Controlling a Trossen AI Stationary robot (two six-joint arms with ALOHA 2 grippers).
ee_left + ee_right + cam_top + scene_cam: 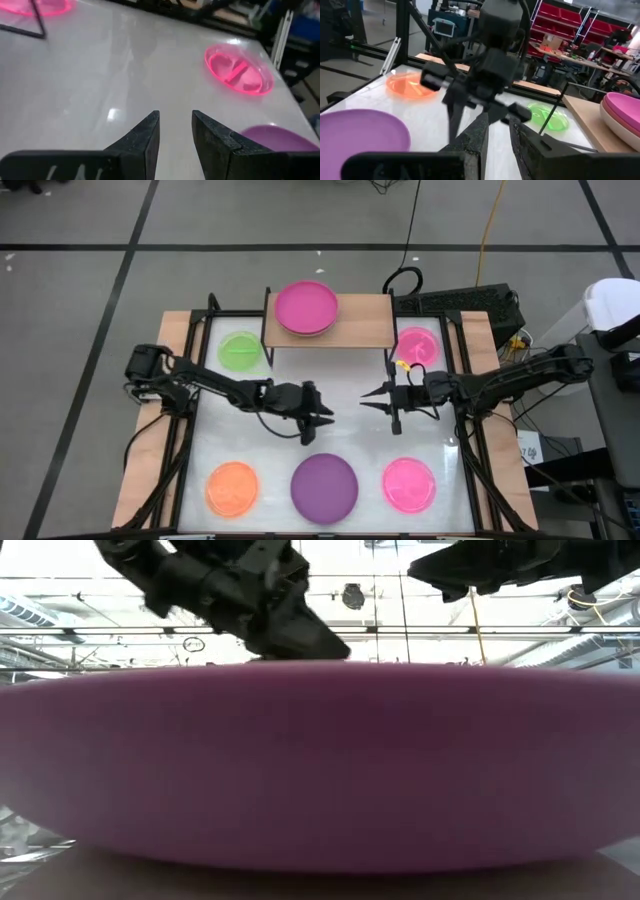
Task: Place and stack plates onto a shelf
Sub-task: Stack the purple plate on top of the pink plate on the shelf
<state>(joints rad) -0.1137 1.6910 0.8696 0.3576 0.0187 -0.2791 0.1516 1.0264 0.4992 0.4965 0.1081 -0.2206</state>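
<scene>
1. Purple plate (324,488), nearest the low camera and filling its view, lies flat at the near edge of the white tabletop (340,375), between an orange plate (232,487) to its left and a pink plate (409,484) to its right.
2. Farther back, the shelf (360,325) stands at the far edge carrying a small stack topped by a magenta plate (306,307); a green plate (240,351) lies by its left end and another pink plate (417,345) by its right.
3. Mid-table, the left gripper (322,418) and the right gripper (372,400) hover tip to tip, well apart from every plate.
4. Both sets of jaws stand slightly spread and hold nothing.
5. These plates look light, stiff and smooth, probably slippery on the glossy top; the raised rim seems the only hold, one finger under the lip and one inside.
</scene>
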